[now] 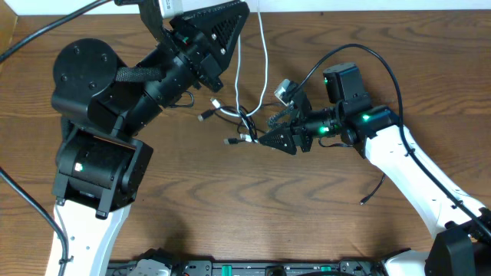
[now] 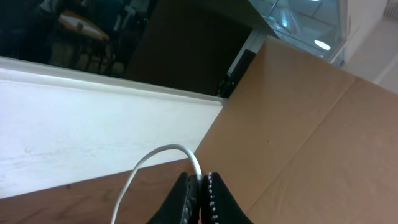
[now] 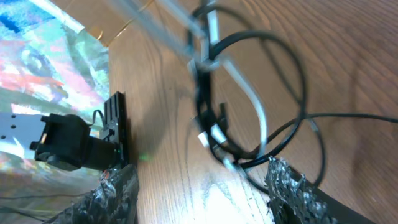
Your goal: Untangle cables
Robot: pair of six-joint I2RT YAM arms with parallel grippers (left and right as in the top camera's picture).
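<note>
Loosening step: the left pincer (image 2: 200, 186) clamps the white cable (image 2: 168, 148) near the overhead view's top edge, while the right pincer (image 3: 202, 193) gapes (holding nothing) at the knot (image 1: 244, 123) mid-frame, hanging above the desk (image 1: 230, 199), and probably next must pinch one black strand (image 3: 303, 81).

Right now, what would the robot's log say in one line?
left gripper: shut on white cable | right gripper: open at tangled cables

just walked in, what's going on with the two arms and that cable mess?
The left hand is shut on the white cable, pinching it near the far edge of the table. The right hand is open, with its fingers either side of the knot of black and white cables hanging above the wood. Nothing is untangled yet.
</note>
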